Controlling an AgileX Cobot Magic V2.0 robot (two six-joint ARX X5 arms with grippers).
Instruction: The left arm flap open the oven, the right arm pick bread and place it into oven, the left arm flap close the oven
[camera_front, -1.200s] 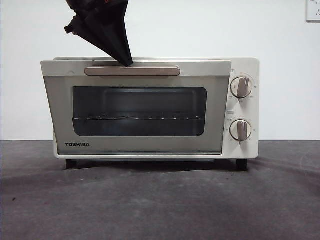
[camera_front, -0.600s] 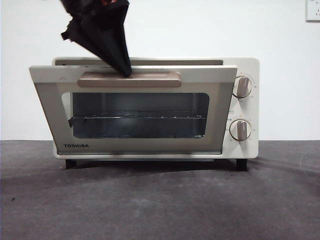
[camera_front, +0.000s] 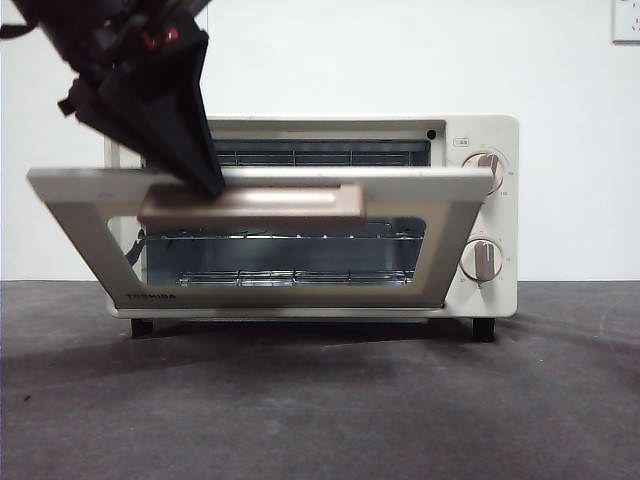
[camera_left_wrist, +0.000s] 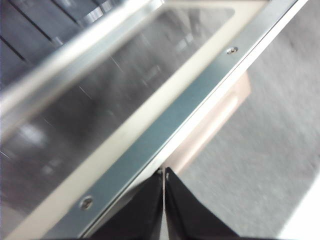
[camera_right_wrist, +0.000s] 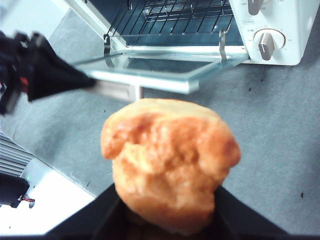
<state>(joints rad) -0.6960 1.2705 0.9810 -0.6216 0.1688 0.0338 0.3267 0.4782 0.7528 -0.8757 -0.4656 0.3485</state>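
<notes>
The cream-white oven (camera_front: 492, 290) stands on the dark table, its glass door (camera_front: 75, 200) tilted about halfway down. My left gripper (camera_front: 208, 185) comes in from the upper left, jaws shut, its tip pressing on the beige handle (camera_front: 270, 205). In the left wrist view the shut tips (camera_left_wrist: 164, 174) rest against the door's top edge (camera_left_wrist: 165, 130). My right gripper (camera_right_wrist: 167, 220) is shut on the orange-golden bread (camera_right_wrist: 170, 160), held above the table in front of the oven (camera_right_wrist: 285, 20) and its door (camera_right_wrist: 150, 75). The right arm is out of the front view.
Wire racks (camera_front: 290, 235) show inside the oven cavity. Two beige dials (camera_front: 484, 260) are on the oven's right side. A white wall stands behind. The left arm (camera_right_wrist: 45, 75) reaches across the door's left side in the right wrist view.
The oven door has swung from nearly shut to about halfway down. My left gripper has moved down and to the left with the handle.
</notes>
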